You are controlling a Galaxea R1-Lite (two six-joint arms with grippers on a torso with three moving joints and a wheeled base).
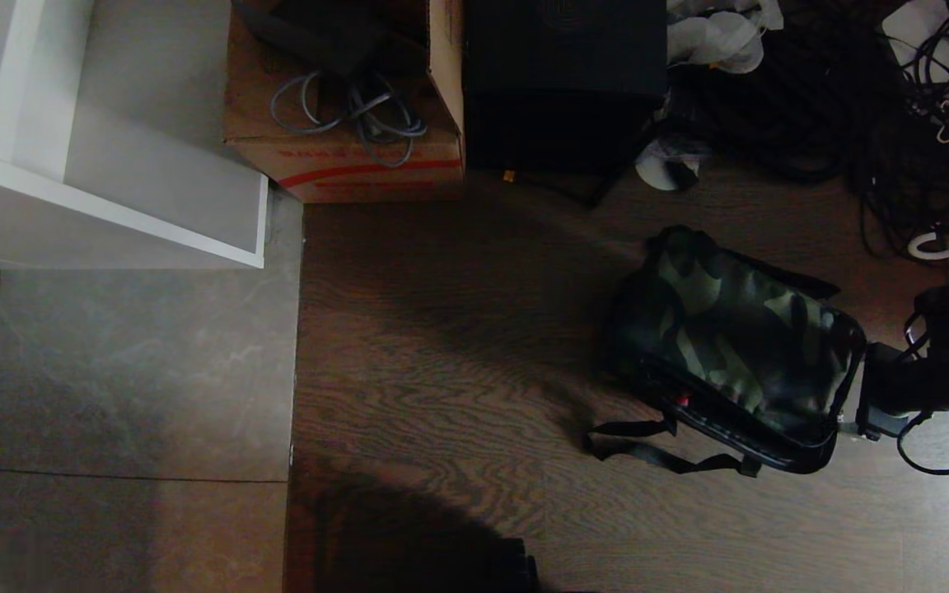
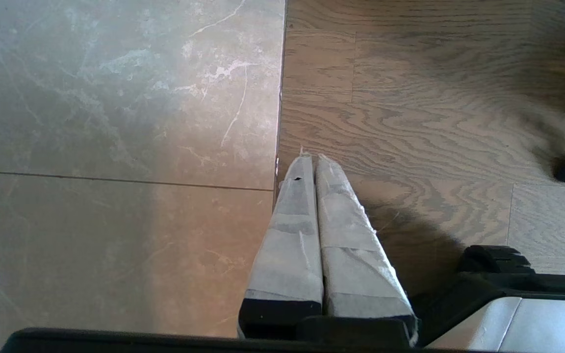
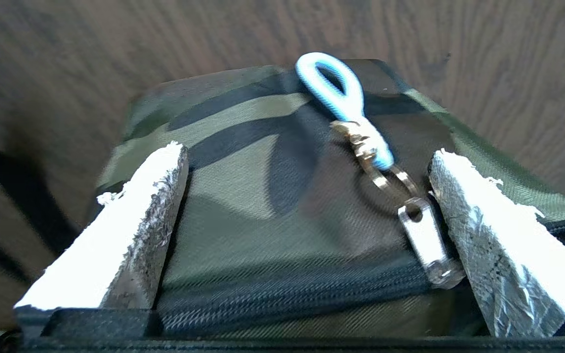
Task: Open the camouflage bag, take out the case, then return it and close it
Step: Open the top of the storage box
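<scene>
The camouflage bag (image 1: 738, 346) lies on the wooden floor at the right of the head view, black straps (image 1: 656, 449) trailing from its near side. My right gripper (image 3: 307, 152) is open and straddles the bag's end (image 3: 243, 196) just above the fabric. A metal zip pull (image 3: 427, 245) with a blue loop (image 3: 336, 93) lies against one fingertip's inner side, not pinched. The zip line under the fingers looks closed. The case is hidden. In the head view the right arm (image 1: 936, 362) reaches in from the right edge. My left gripper (image 2: 314, 157) is shut and empty, parked over the tile-wood seam.
At the back stand a cardboard box (image 1: 343, 140) with grey cables and a plain black box (image 1: 565, 82). A tangle of black cables (image 1: 895, 99) fills the far right. A white cabinet (image 1: 112, 165) stands at the far left over the grey tile floor (image 1: 112, 395).
</scene>
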